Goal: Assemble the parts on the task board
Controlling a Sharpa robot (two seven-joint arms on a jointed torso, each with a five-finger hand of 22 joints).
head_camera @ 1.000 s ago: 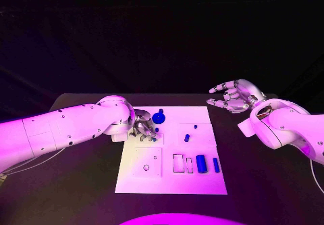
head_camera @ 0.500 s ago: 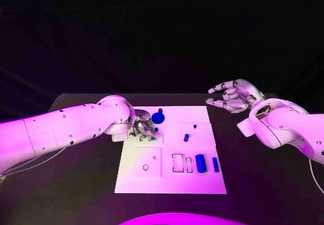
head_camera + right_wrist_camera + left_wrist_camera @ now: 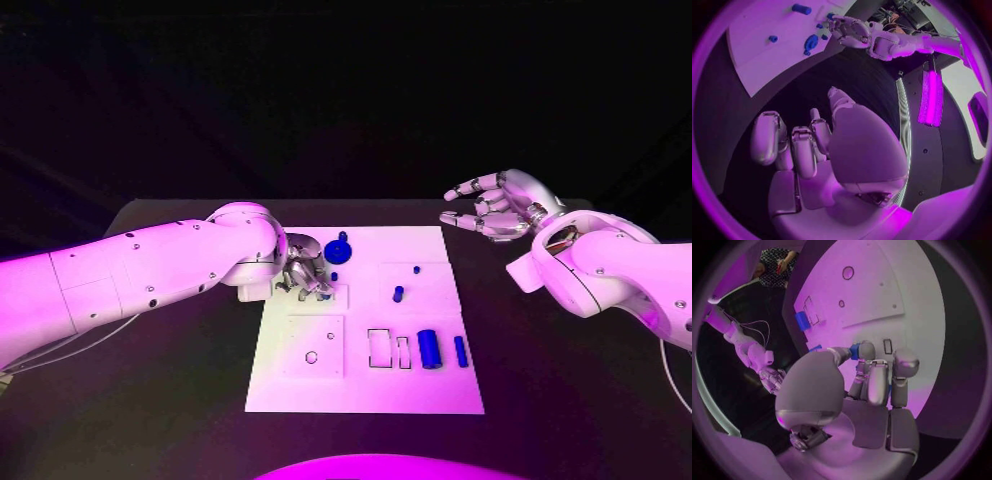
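Observation:
The white task board (image 3: 368,385) lies in the middle of the black table. My left hand (image 3: 304,272) is over its far left part, fingers curled, and pinches a small blue part (image 3: 856,350) between thumb and a finger, above the board's surface. A blue round knob part (image 3: 339,250) stands just beyond that hand. Two small blue pegs (image 3: 398,294) stand mid-board. A blue cylinder (image 3: 430,348) and a thinner blue bar (image 3: 462,350) lie on the right side. My right hand (image 3: 496,206) hovers off the board's far right corner, fingers spread, holding nothing.
Empty rectangular slots (image 3: 379,348) and a square plate with a round hole (image 3: 313,356) mark the board's near half. Bare black table (image 3: 562,370) flanks the board on both sides. In the right wrist view the board (image 3: 761,60) lies ahead of my right hand (image 3: 811,145).
My left hand's fingers have shifted slightly over the board's far left part. The right hand has stayed where it was.

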